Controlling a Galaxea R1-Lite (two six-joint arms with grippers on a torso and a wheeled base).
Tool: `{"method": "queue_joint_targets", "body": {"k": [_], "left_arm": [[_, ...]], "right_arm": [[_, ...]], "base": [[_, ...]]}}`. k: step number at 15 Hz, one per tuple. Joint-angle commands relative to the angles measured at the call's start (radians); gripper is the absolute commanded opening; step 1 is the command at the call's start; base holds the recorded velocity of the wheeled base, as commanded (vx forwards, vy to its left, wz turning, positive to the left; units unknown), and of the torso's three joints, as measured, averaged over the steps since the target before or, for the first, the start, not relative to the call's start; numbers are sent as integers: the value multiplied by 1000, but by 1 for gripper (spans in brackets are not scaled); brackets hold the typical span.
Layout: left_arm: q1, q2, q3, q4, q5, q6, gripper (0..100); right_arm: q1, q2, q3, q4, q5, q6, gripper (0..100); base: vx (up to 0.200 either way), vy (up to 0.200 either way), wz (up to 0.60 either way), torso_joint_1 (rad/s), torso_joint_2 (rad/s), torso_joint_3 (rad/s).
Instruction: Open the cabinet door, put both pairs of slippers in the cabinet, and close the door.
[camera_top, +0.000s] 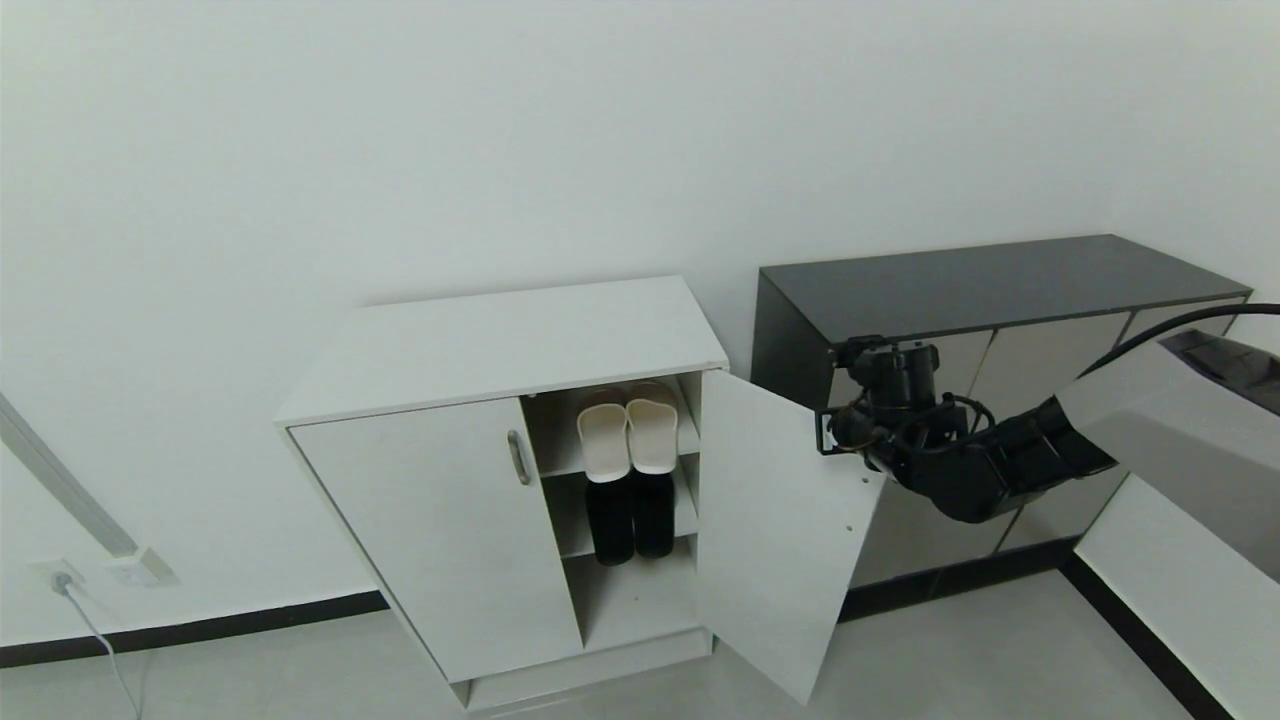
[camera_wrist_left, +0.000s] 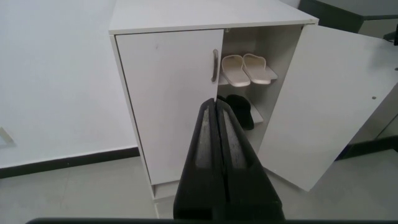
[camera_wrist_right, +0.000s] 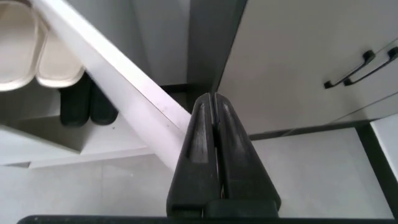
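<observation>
The white cabinet (camera_top: 500, 345) stands against the wall with its left door (camera_top: 440, 520) closed and its right door (camera_top: 775, 520) swung open. A white pair of slippers (camera_top: 628, 435) lies on the upper shelf and a black pair (camera_top: 630, 515) on the shelf below. My right gripper (camera_top: 828, 432) is shut and empty, at the outer face of the open door near its top free edge. In the right wrist view the shut right gripper (camera_wrist_right: 214, 98) sits close by the door's edge (camera_wrist_right: 118, 87). My left gripper (camera_wrist_left: 216, 102) is shut and empty, held back in front of the cabinet.
A dark-topped sideboard (camera_top: 1000, 275) stands right of the cabinet, just behind the open door and my right arm. A wall socket with a cable (camera_top: 60, 578) is low on the left wall. Bare floor (camera_top: 950, 660) lies in front.
</observation>
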Motion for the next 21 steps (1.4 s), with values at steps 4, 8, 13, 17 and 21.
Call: {"method": "queue_joint_targets", "body": {"k": [4,8,13,17,21], "left_arm": [[0,1,0,0,0,-1,0],[0,1,0,0,0,-1,0],[0,1,0,0,0,-1,0],[0,1,0,0,0,-1,0],[0,1,0,0,0,-1,0]], "right_arm": [[69,-86,106,-6,0,2,0],[197,-152,229,-25,3,35,0],[278,-198,304,-106,72,78,0],[293,-232,362,-131,75,74,0],[319,-233,408,-181,83,72,0]], "base": [[0,0,0,0,0,0],[0,0,0,0,0,0],[0,0,0,0,0,0],[0,0,0,0,0,0],[0,0,450,-3,-1,3]]}}
